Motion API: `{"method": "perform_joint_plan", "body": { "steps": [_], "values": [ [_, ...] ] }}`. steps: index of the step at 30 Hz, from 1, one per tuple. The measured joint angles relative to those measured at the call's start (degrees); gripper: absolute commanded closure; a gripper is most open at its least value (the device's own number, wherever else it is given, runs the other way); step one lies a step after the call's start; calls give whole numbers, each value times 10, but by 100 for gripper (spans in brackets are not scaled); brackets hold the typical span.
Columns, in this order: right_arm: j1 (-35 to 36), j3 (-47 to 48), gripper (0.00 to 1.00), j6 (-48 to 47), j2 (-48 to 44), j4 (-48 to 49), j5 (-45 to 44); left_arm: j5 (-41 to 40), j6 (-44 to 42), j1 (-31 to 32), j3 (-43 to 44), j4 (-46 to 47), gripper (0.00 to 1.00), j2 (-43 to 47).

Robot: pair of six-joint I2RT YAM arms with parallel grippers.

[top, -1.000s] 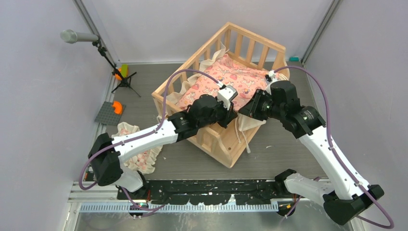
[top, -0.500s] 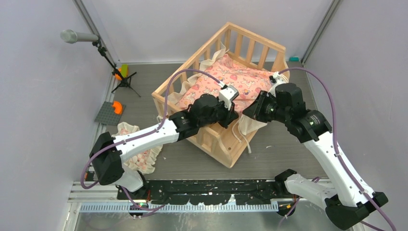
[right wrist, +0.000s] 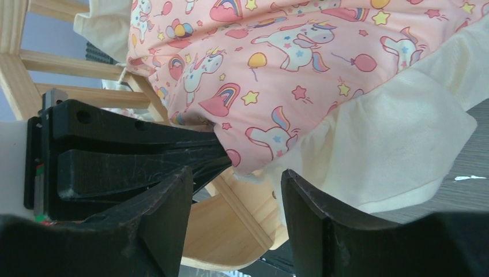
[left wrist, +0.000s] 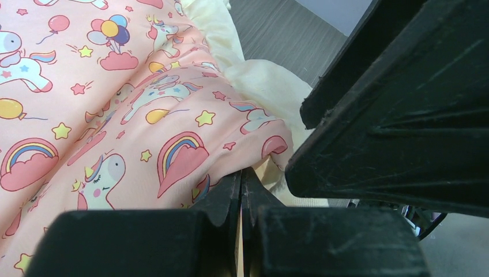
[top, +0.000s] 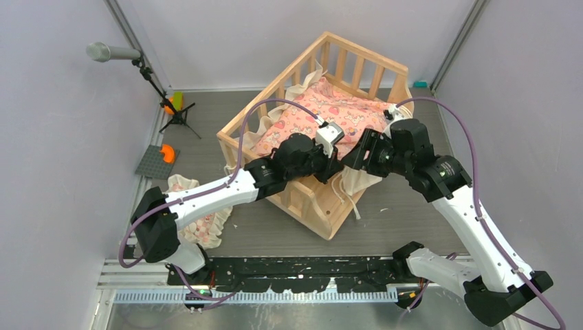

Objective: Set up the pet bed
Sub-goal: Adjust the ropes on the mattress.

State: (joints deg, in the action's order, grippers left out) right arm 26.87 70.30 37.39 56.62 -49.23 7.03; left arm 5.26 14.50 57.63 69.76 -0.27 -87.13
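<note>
Wood bed: pale natural-wood, crib-like pet bed [top: 364,54] with slatted railings is standing cornerwise on the dark grey table [top: 412,213], one corner pointing toward the arms.
Handling: it is looking stiff, fairly heavy and unlikely to flex. I judge the top rails and corner posts are offering the firmest hold, the slats looking thinner.
Cushion: pink unicorn-print, cream-frilled cushion [top: 323,110] is lying inside the bed, its frill spilling over the bed's open right side. By the look it is soft and floppy.
Left gripper [left wrist: 241,187]: fingers are pressing together, their tip lying against the cushion's near corner. Whether fabric is nipped between them is not showing.
Right gripper [right wrist: 235,190]: fingers are standing spread, holding nothing, just beside that same corner of the cushion.
Pillow: small frilled pillow [top: 199,223] is lying outside the bed, off its left side.
Hidden: both arms are covering the cushion's near edge from above, the cushion is covering most of the plank base, and the wrist views are cutting off nearly all the frame.
</note>
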Motion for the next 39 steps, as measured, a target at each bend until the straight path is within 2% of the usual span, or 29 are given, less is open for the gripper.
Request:
{"method": "perform_joint_plan", "body": {
  "steps": [3, 5, 6, 12, 16, 17, 22, 24, 31, 39],
  "values": [
    [0, 0, 37, 0, 6, -4, -12, 0, 0, 0, 0, 0, 100, 0],
    [0, 0, 41, 0, 16, -5, -16, 0, -1, 0, 0, 0, 100, 0],
    [0, 0, 45, 1, 24, -5, -16, 0, -2, 0, 0, 0, 100, 0],
    [0, 0, 88, 7, 52, 9, -10, 0, -2, 0, 0, 0, 100, 0],
    [0, 0, 97, 11, 50, 16, -12, -1, -5, 0, 0, 0, 97, 0],
    [0, 0, 98, 11, 50, 16, -13, -2, -8, 0, 0, -1, 95, 1],
    [0, 0, 99, 10, 50, 16, -17, -16, -31, 0, -9, -21, 68, 23],
    [0, 0, 99, 10, 50, 16, -18, -23, -40, 0, -19, -36, 62, 45],
    [0, 0, 99, 9, 50, 16, -19, -24, -85, 0, -30, -69, 57, 89],
    [0, 0, 99, 6, 50, 16, -19, 54, -138, -1, -7, -100, 48, 65]
  ]
}}
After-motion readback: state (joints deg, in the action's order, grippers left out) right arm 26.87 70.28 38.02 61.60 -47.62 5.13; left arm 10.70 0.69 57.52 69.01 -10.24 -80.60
